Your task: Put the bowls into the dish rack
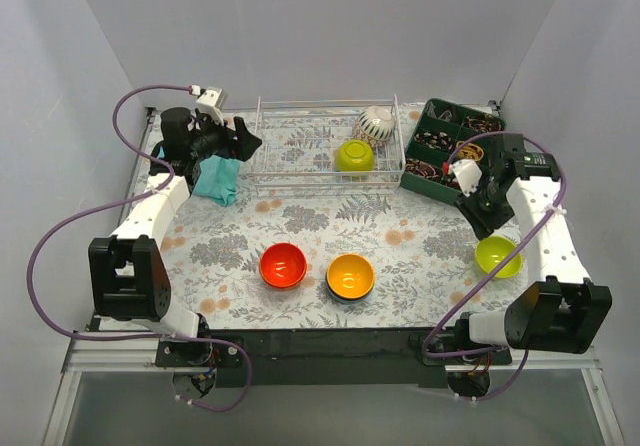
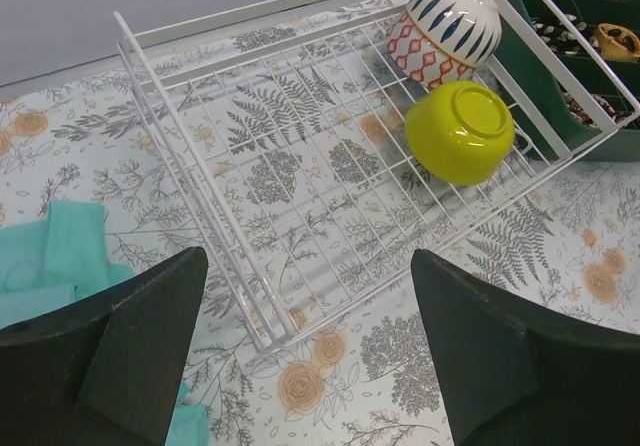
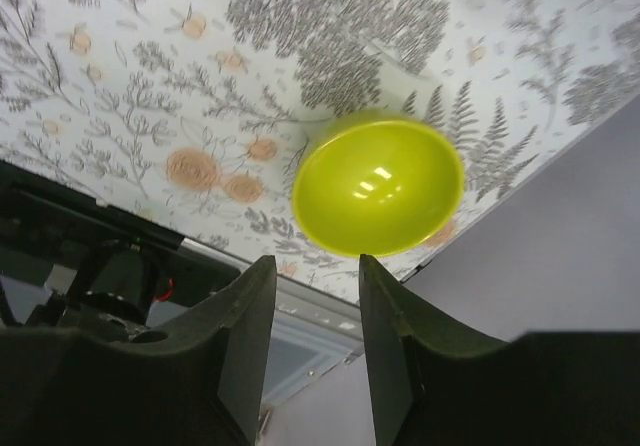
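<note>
I see left tool point(image 2: 308, 266) wide open, empty, before dish rack point(image 2: 190, 171) | right tool point(image 3: 315, 266) part-open, empty, lime-green bowl point(image 3: 378, 184) just beyond it, right edge of bench point(image 1: 420, 236)

Bright, even light; soft shadows; glare on lime-green bowl point(image 3: 378, 184) (rim blurred).

Lime-green bowl point(image 3: 378, 184) on floral cloth point(image 3: 120, 86), just beyond R gripper point(image 3: 317, 266)

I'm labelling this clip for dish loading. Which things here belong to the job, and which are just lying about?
Job: dish rack; patterned bowls and lime-green bowl inside it; red bowl, orange bowl, second lime-green bowl on the table.
Lying about: teal cloth; dark green compartment tray.
</note>
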### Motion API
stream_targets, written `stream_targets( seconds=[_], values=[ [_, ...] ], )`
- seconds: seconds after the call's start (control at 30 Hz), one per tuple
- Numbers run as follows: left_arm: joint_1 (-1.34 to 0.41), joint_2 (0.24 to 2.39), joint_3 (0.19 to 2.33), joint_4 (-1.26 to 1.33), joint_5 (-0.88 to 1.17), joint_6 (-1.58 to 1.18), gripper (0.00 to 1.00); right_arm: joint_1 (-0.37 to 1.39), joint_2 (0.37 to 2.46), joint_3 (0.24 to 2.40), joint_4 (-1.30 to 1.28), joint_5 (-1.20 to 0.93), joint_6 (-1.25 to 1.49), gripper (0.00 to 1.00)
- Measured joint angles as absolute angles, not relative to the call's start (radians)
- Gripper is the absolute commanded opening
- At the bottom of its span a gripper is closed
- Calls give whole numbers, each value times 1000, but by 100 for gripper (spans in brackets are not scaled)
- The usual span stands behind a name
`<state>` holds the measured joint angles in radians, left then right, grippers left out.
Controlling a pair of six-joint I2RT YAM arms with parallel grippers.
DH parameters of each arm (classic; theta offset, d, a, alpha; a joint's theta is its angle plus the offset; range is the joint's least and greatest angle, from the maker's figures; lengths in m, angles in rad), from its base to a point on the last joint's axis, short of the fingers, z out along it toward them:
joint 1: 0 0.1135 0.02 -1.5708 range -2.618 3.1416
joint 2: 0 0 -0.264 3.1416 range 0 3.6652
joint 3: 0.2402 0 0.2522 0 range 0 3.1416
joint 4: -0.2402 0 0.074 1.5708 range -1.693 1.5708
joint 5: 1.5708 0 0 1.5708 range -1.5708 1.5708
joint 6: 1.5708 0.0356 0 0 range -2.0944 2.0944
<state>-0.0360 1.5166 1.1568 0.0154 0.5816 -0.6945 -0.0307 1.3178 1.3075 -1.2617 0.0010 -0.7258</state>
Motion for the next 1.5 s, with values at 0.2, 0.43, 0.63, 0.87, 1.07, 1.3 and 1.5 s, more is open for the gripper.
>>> stream_targets(
  seconds=[0.2,0.43,0.63,0.87,1.07,1.3,1.5],
  values=[
    [-36,1486,1124,14,571,-693,84,-31,1323,1160,-1296,30,-740,47],
    [-36,1458,1117,8,562,-687,84,-31,1423,1154,-1272,23,-730,46],
    [-36,1436,1101,-5,559,-687,84,-31,1515,1122,-1224,22,-704,46],
    [-36,1413,1094,-36,553,-683,84,-31,1569,1095,-1180,24,-673,47],
    [-36,1408,1094,-53,550,-677,84,-32,1574,1081,-1161,39,-654,46],
    [-36,1406,1091,-60,551,-678,84,-46,1575,1066,-1110,90,-648,46],
    [-36,1380,1085,-62,554,-678,84,-61,1576,1048,-1073,150,-640,44]
  ],
)
